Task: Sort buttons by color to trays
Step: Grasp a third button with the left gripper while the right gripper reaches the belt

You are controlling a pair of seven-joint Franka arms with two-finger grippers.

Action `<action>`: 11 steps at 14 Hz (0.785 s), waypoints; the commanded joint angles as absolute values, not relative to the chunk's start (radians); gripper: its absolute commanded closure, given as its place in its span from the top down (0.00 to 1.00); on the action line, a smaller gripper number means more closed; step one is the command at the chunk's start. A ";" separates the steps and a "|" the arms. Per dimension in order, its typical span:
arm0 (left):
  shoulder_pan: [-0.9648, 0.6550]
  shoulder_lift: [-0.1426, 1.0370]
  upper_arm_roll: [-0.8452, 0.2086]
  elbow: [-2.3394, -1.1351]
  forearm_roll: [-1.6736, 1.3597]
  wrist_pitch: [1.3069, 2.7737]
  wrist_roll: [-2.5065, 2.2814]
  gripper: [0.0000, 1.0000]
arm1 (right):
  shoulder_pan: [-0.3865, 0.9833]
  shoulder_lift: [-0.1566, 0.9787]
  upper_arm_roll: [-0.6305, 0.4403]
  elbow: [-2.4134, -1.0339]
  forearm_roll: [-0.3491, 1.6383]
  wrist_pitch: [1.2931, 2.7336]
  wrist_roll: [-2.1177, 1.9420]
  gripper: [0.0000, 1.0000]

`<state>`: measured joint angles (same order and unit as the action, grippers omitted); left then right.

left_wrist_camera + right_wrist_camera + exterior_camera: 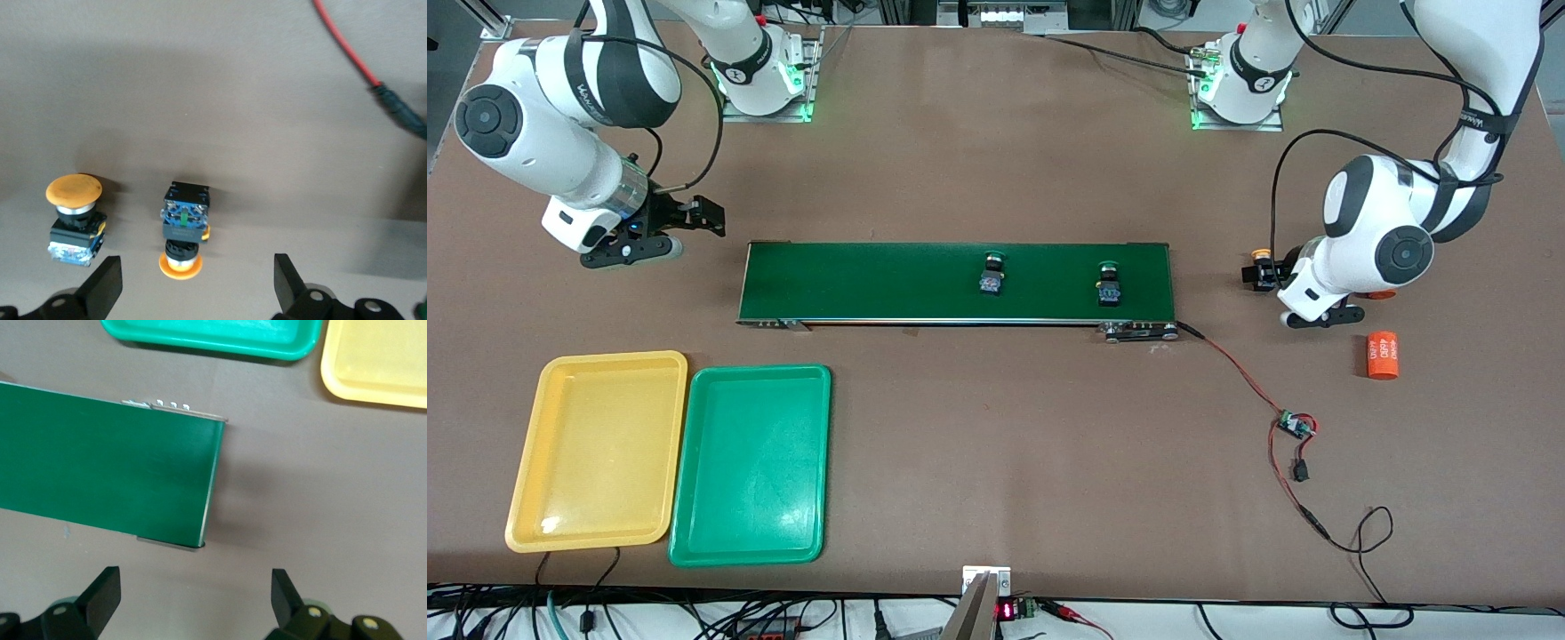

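Two green-capped buttons [992, 273] [1109, 283] lie on the dark green conveyor belt [854, 280]. Two yellow-orange-capped buttons [75, 220] [183, 230] rest on the table off the belt's end at the left arm's side. One of them [1261, 267] shows beside the left hand, and the other is hidden behind the hand. My left gripper [197, 285] [1319, 316] hangs open just above them, holding nothing. My right gripper [685, 229] [193, 595] is open and empty above the table off the belt's other end. The yellow tray [596, 373] and green tray [751, 382] sit side by side, nearer the front camera.
An orange cylinder with white print [1383, 356] lies on the table near the left arm. A red and black wire [1240, 373] runs from the belt's motor end to a small circuit board [1294, 425] and on toward the table's front edge.
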<state>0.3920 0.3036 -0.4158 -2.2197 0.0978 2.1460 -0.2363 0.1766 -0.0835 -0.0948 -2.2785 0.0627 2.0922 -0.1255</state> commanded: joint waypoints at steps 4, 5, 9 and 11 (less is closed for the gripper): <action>0.445 0.390 -0.426 -2.229 0.114 2.189 -0.192 1.00 | 0.288 -0.035 -0.084 -2.276 0.086 2.166 0.046 1.00; 0.445 0.402 -0.426 -2.229 0.114 2.191 -0.192 1.00 | 0.325 -0.023 -0.084 -2.276 0.086 2.195 0.098 1.00; 0.454 0.416 -0.426 -2.235 0.114 2.200 -0.192 0.93 | 0.520 0.035 -0.084 -2.270 0.083 2.336 0.358 1.00; 0.456 0.425 -0.426 -2.237 0.114 2.198 -0.187 0.80 | 0.599 0.092 -0.084 -2.240 0.081 2.379 0.438 1.00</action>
